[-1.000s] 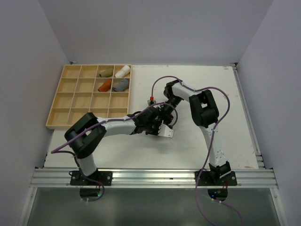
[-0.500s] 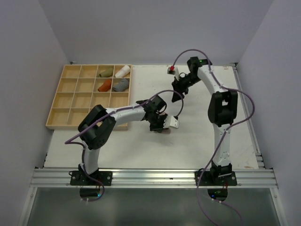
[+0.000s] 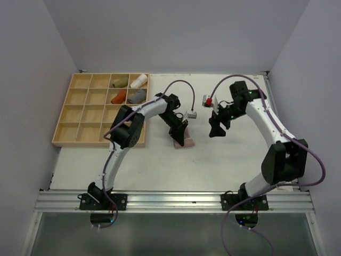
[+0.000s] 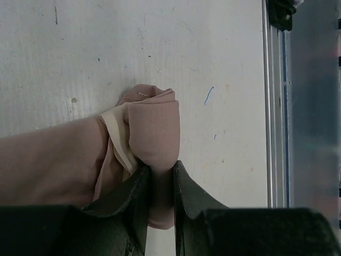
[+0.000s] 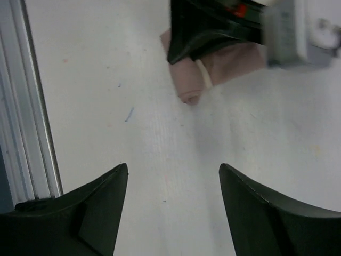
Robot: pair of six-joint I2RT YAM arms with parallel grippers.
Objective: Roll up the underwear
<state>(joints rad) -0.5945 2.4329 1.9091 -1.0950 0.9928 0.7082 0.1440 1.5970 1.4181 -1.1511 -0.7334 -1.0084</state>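
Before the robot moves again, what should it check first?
1. The left gripper pinches the pink underwear: ok.
2. The pink underwear is rolled all the way: not ok, loose cloth spreads beside the roll.
3. The right gripper is open and empty: ok.
4. The right gripper is apart from the pink underwear: ok.
5. The wooden tray has free compartments: ok.

I seem to work in a laboratory test cell. My white desk [image 3: 160, 165] is closed in on three sides by plain pale walls [image 3: 176, 32]. An aluminium rail [image 3: 176, 200] runs along its near edge, and purple cables [image 3: 180, 82] hang loose over my arms [image 3: 269, 120].
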